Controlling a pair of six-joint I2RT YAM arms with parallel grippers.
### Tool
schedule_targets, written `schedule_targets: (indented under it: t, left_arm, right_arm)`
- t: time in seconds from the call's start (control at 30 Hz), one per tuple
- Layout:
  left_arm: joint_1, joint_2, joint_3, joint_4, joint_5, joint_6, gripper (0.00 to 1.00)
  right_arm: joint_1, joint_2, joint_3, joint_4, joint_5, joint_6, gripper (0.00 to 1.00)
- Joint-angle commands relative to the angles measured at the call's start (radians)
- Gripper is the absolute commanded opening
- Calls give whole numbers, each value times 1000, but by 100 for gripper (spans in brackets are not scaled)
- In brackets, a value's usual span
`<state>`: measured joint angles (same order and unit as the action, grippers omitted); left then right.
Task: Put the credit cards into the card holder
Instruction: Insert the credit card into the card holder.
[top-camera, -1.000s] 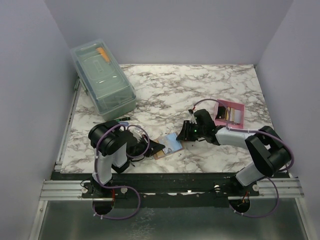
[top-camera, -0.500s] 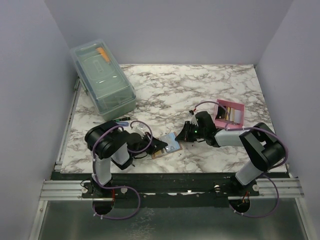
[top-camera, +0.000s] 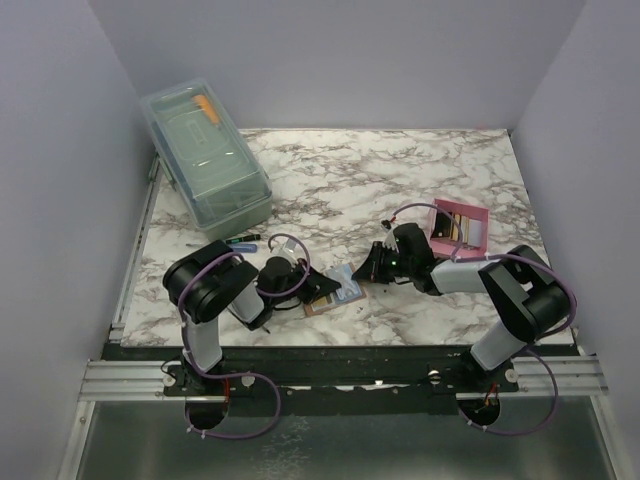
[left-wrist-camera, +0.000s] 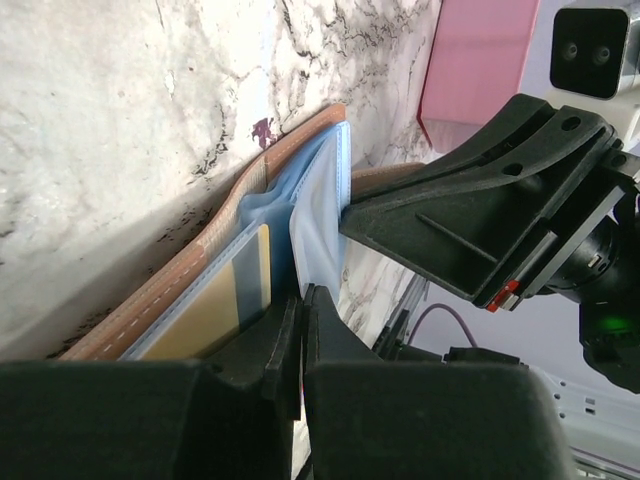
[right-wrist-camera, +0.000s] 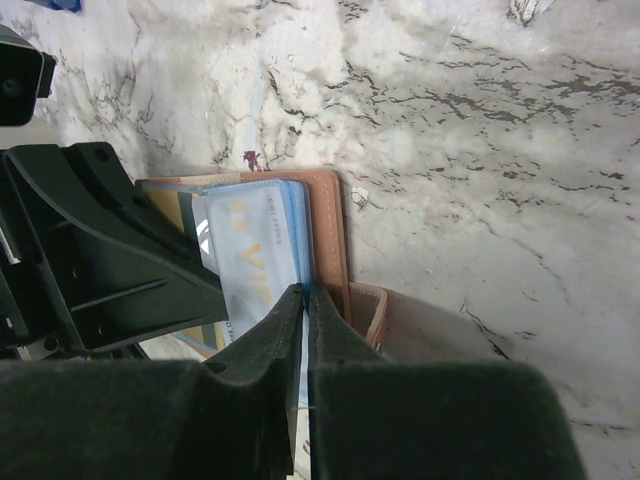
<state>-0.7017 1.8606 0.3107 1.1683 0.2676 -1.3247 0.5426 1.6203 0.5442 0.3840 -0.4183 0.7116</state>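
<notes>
A small tan-brown, leather-like folding card holder (top-camera: 342, 292) lies opened on the marble-patterned worktop (top-camera: 400, 170). It is left of the pink slotted plastic tray (top-camera: 462, 226) and a bit closer to the arms than the tray is. Up close, its outer cover (left-wrist-camera: 250, 190) is tan with a stitched rim, and pale blue see-through pockets fan out from inside it. A yellow plastic card (left-wrist-camera: 215, 320) already sits flat in one of those pockets.

The right gripper (right-wrist-camera: 304, 295) reaches in from the tray's side. Its jaws are clenched on the edge of one of the holder's thin light blue plastic pockets (right-wrist-camera: 250, 265), which has pale lettering, just inside the tan cover. The left gripper (left-wrist-camera: 303, 300) comes at the holder from the side away from the tray. Its jaws are pinched together on the near edge of the holder's blue lining. The two black grippers almost meet over the holder.

Well left of the tray and farther back stands a clear lidded plastic box (top-camera: 205, 165) with something orange inside.
</notes>
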Motion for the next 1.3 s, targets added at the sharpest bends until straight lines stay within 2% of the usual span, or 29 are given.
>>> schedule_targets:
  t: [0.0,0.17,0.27,0.67,0.8,0.93,1.13,1.27]
  left_arm:
    - [-22,-18,42,-243,-60,73,11]
    - [-22,-151,48,-450,-87,144,40]
    - [-23,-201,61,-541,-72,167,51]
    - [-22,-380,124,-913,-166,260,59]
    - [-24,-444,139,-984,-182,303,61]
    - [-22,-471,167,-1026,-171,355,60]
    - [-22,-393,220,-1017,-156,400,44]
    - [-23,-321,226,-935,-110,393,31]
  right_arm:
    - [32,8,-26,-50,-60,16,8]
    - [32,-19,-23,-100,-23,-4,8]
    - [32,-27,-15,-124,-15,-21,8]
    - [33,-57,7,-177,6,-55,8]
    - [33,-65,8,-185,5,-58,9]
    - [32,-81,15,-201,-3,-57,16]
    - [32,-137,16,-229,-4,-43,23]
    - [33,-159,6,-210,-34,-18,25]
